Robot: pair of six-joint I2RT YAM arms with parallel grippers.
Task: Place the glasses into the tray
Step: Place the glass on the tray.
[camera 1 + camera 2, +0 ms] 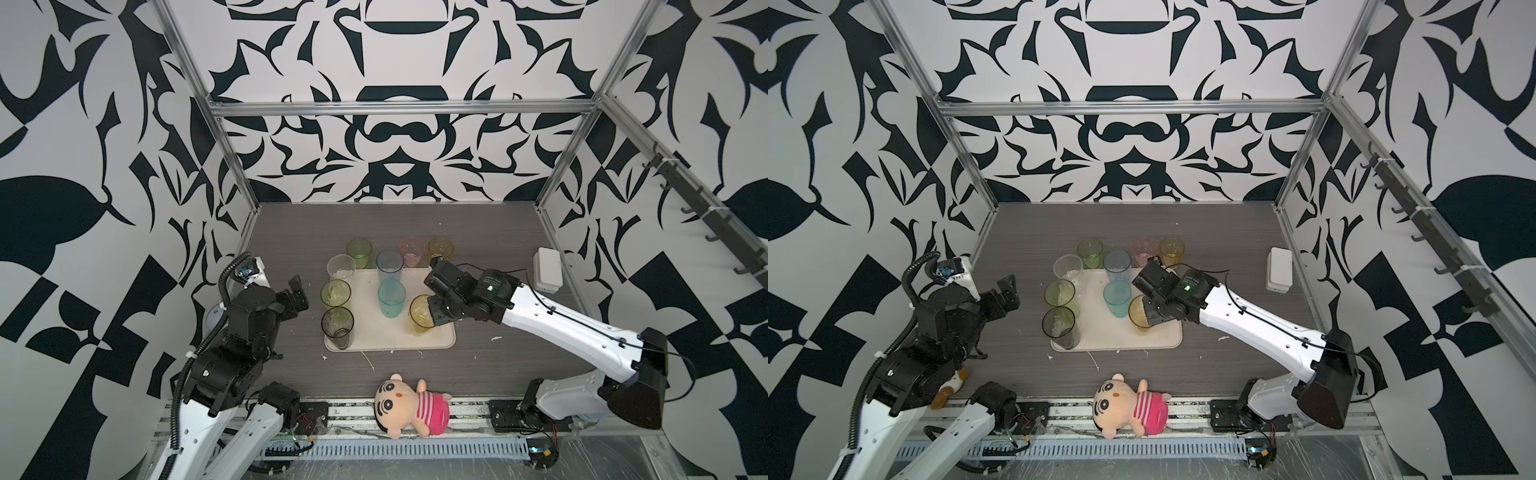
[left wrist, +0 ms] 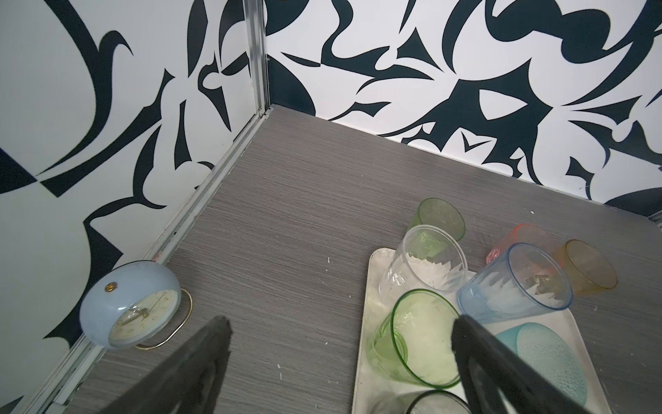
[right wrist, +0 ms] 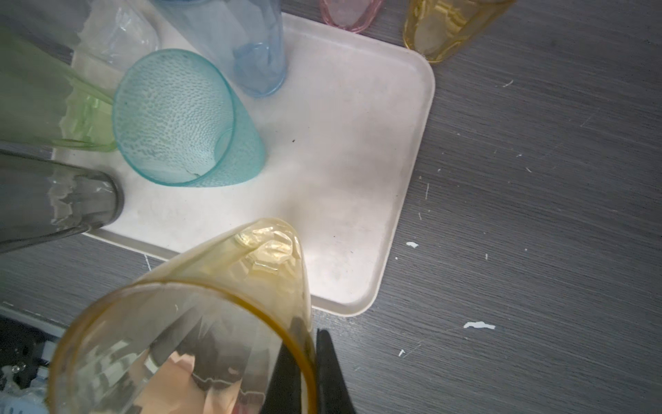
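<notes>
The tall yellow tumbler is held upright, its long axis vertical and its mouth upward, over the near right corner of the tray; whether its base touches the tray cannot be told. Its wall is pinched at the rim by the right hand, one finger inside and one outside. The left hand is spread wide over the desk beside the tray's left edge, with nothing held.
</notes>
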